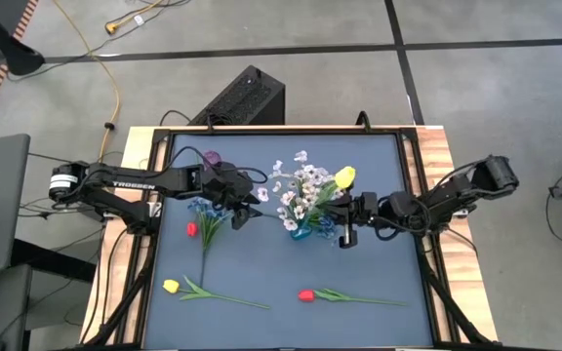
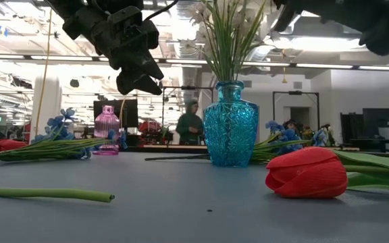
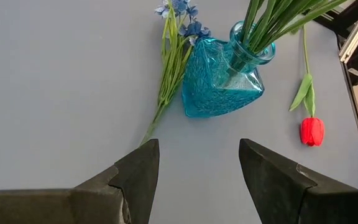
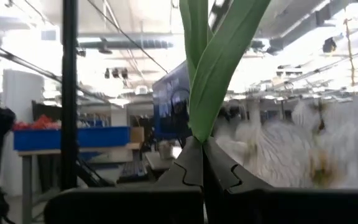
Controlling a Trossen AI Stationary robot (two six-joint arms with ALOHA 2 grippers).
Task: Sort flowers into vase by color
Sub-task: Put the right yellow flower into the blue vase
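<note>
The right gripper [image 1: 345,237] pinches a yellow tulip [image 1: 344,176] by its stem, beside the blue vase [image 1: 305,228] already full of white sprigs [image 1: 299,185]. The left gripper [image 3: 197,163] hovers wide and empty nearby. The tulip likely belongs in the blue vase too; a snagged stem could tip the vase.

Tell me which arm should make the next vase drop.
Right, probably. Its end effector is shut on a yellow tulip beside the blue vase. The left end effector is open, empty.
</note>
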